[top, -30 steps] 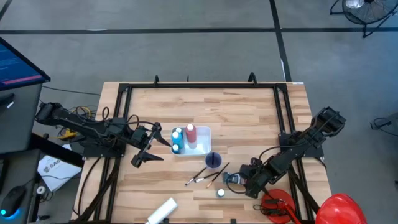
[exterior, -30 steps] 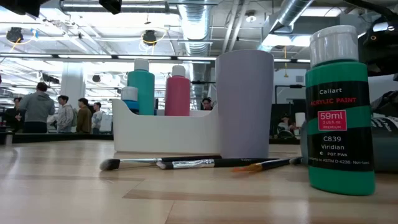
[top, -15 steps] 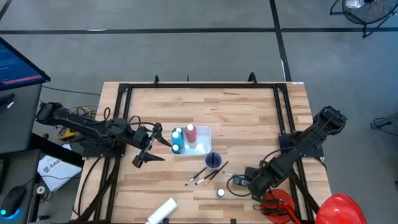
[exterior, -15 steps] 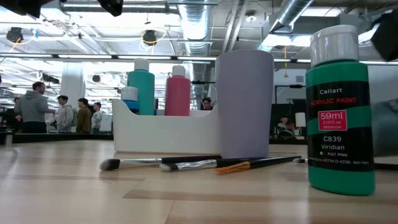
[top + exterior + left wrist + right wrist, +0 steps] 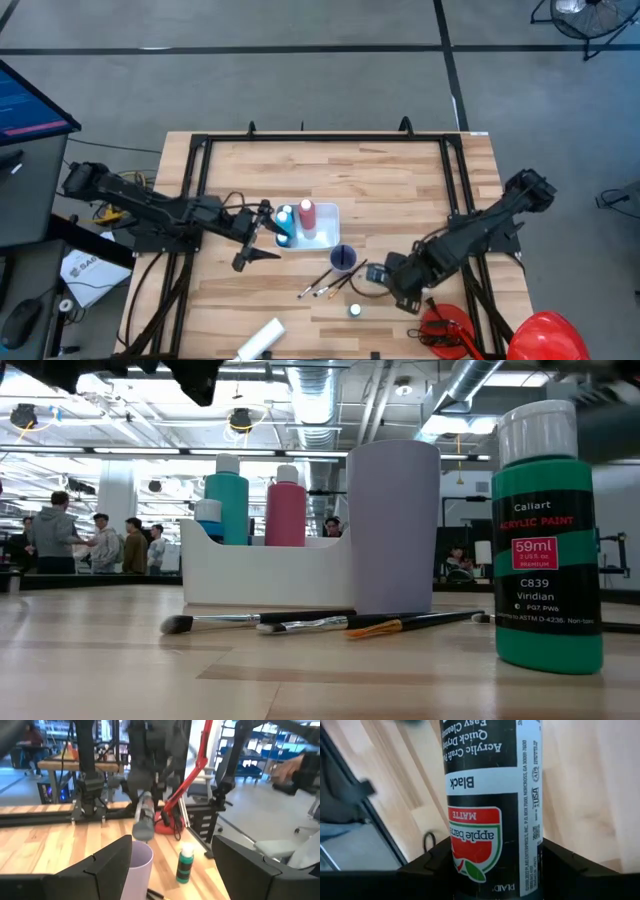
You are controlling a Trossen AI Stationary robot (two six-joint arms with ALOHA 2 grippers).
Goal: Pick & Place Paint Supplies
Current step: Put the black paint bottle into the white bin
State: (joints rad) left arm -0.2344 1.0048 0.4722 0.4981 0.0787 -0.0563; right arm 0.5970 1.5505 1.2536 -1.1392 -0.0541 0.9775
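My right gripper (image 5: 386, 276) is shut on a black paint bottle (image 5: 490, 795) labelled "Black", right of the lilac cup (image 5: 343, 258). The left wrist view shows that bottle (image 5: 144, 816) in the air beyond the cup (image 5: 137, 865). My left gripper (image 5: 260, 238) is open beside the left end of the white tray (image 5: 322, 232), touching nothing. A teal bottle (image 5: 284, 228) and a red one (image 5: 306, 212) stand in the tray. A green bottle (image 5: 354, 310) stands on its base near the table's near edge. Thin brushes (image 5: 325, 284) lie flat in front of the cup. My right gripper pinches the black bottle's body (image 5: 492, 855) between its two fingers (image 5: 427, 865), which lie across the bottle. The bottle is lifted clear of the table and lies roughly level between the fingers.
A white tube (image 5: 262, 340) lies at the near edge. A red tool (image 5: 445, 330) and a red dome (image 5: 548, 335) sit at the near right corner. A black frame (image 5: 200, 190) runs around the table. People stand far off in the room (image 5: 60, 530).
My right gripper has risen from the table with the black bottle, lifting it clear, and shifted a little toward the far edge. My left gripper has moved toward the table's right, closer to the white tray. The brushes shifted slightly as the bottle left.
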